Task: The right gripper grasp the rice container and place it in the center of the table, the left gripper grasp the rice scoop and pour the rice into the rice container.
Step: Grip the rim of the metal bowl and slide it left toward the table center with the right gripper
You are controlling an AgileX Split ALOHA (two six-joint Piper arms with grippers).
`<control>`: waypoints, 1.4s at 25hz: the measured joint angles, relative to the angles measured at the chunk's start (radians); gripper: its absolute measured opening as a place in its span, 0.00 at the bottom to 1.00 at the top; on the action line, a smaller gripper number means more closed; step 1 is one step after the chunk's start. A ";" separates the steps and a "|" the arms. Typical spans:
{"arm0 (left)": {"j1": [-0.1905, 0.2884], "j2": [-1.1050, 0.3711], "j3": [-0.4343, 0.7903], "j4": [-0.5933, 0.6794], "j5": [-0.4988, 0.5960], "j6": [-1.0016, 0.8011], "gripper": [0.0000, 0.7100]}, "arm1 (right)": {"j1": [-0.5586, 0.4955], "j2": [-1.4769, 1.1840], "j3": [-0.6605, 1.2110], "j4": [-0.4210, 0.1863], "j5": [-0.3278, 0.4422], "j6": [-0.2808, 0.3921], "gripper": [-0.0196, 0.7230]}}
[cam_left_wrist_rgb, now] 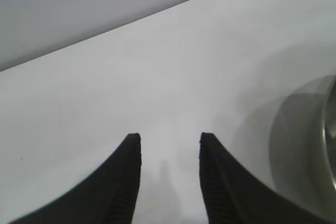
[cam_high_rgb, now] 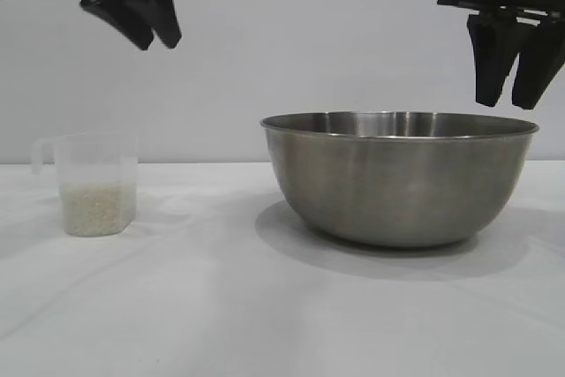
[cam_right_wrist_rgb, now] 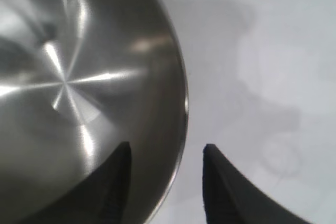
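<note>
Rice container [cam_high_rgb: 399,178], steel: our right gripper [cam_high_rgb: 515,72] hangs part-open and empty above its right rim, fingers straddling it. We should lower squarely, one finger inside. Left gripper [cam_high_rgb: 146,19] empty, narrowly parted, above bare table.

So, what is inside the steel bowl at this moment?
The steel bowl looks empty: the right wrist view shows bare shiny metal across its bottom. The part beneath the right gripper's fingers stays hidden. The rice sits in the measuring cup.
</note>
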 joint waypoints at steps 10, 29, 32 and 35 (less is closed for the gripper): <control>0.000 -0.002 0.029 -0.002 -0.031 0.002 0.30 | 0.000 0.084 0.000 -0.013 -0.011 0.000 0.44; 0.000 -0.004 0.029 -0.010 -0.043 0.006 0.30 | 0.047 0.115 0.000 0.016 -0.023 0.002 0.03; 0.000 -0.004 0.029 -0.012 -0.044 0.006 0.30 | 0.064 0.119 0.000 0.025 -0.026 0.002 0.03; 0.000 -0.004 0.029 -0.012 -0.044 0.006 0.30 | 0.081 0.121 0.000 0.039 -0.034 0.000 0.03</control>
